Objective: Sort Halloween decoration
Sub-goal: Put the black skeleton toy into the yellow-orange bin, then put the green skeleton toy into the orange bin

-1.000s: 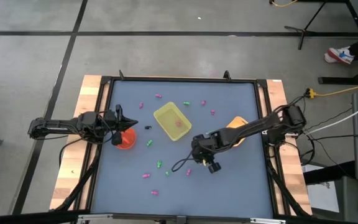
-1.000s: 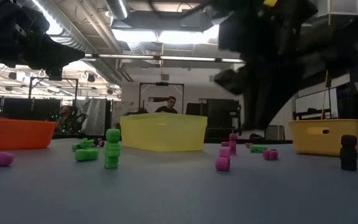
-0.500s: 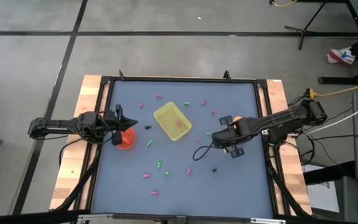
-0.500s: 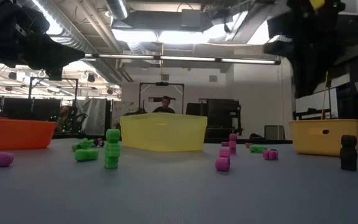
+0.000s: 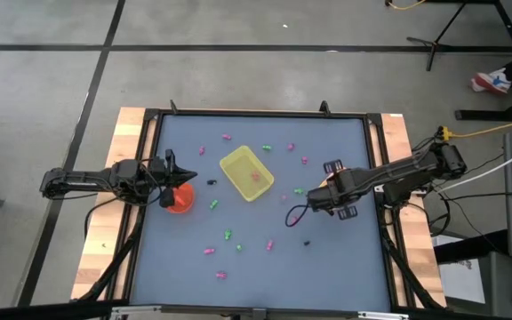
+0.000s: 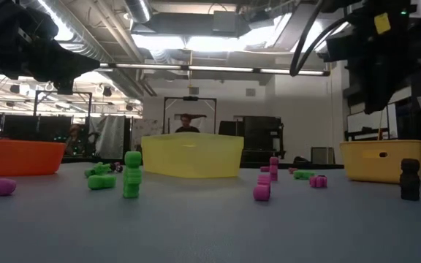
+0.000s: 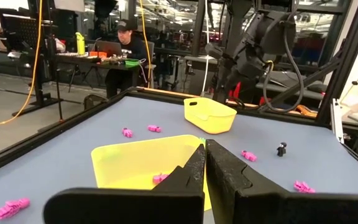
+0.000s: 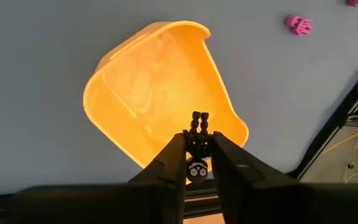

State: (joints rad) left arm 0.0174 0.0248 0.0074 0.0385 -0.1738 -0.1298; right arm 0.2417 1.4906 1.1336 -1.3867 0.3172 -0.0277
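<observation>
A: Where did we find the right gripper (image 8: 197, 151)?

B: It hung over the orange bin (image 8: 160, 93) at the right side of the bench (image 5: 256, 267). Its jaws were clamped on a small black trinket (image 8: 197, 134), whose round pale-marked end showed just below the fingertips in the right wrist view. The bin looked empty beneath it.

A: And the left gripper (image 7: 205, 163)?

B: It waited at the left edge, above the red-orange bowl (image 5: 179, 199), jaws pressed together on nothing.

A: Where were the other decorations?

B: They were scattered loose on the bench. We saw pink trinkets (image 5: 208, 251) and green trinkets (image 5: 228, 235) toward the front, more of both beyond the yellow tray (image 5: 246, 172), a pink one (image 5: 256, 175) inside that tray, and another black trinket (image 5: 308, 242) lying on the bench near the right arm.

A: How should the drop be done well?

B: We judged the piece already stood over the bin's floor, so the jaws should part fully and cleanly. Keeping low would stop so light a piece from bouncing over the wall. The gripper should lift straight up afterwards, clear of the rim.
</observation>
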